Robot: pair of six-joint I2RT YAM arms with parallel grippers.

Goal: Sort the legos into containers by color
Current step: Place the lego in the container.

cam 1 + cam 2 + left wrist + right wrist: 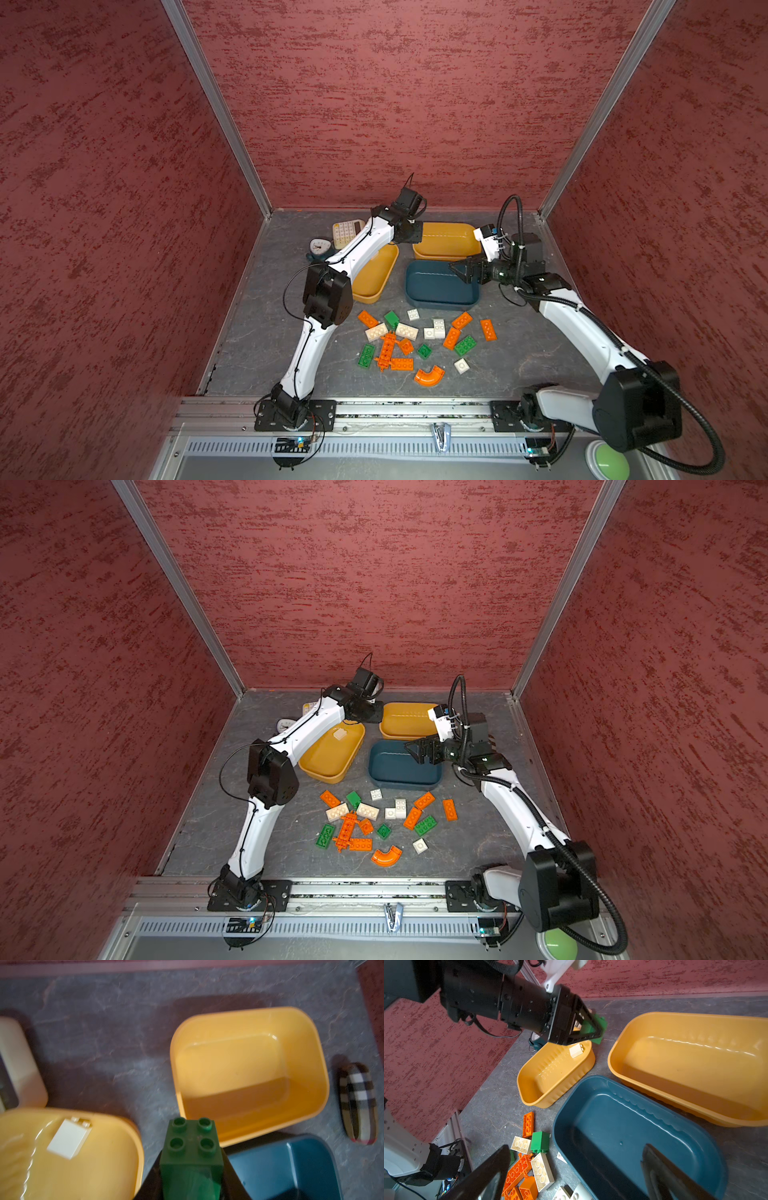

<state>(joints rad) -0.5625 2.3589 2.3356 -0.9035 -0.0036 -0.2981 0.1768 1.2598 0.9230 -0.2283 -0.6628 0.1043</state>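
My left gripper is shut on a green four-stud lego and holds it above the gap where the three containers meet. The containers are a left mustard tray, a back mustard tray and a teal tray. A white lego lies in the left mustard tray; the other two trays look empty. My right gripper stands open over the teal tray with nothing between its fingers. Several orange, green and white legos are scattered in front of the trays, among them an orange elbow and a long orange beam.
A cream calculator and a small round dial clock sit at the back left behind my left arm. A plaid case lies past the back mustard tray. Red walls close three sides, and a metal rail runs along the front.
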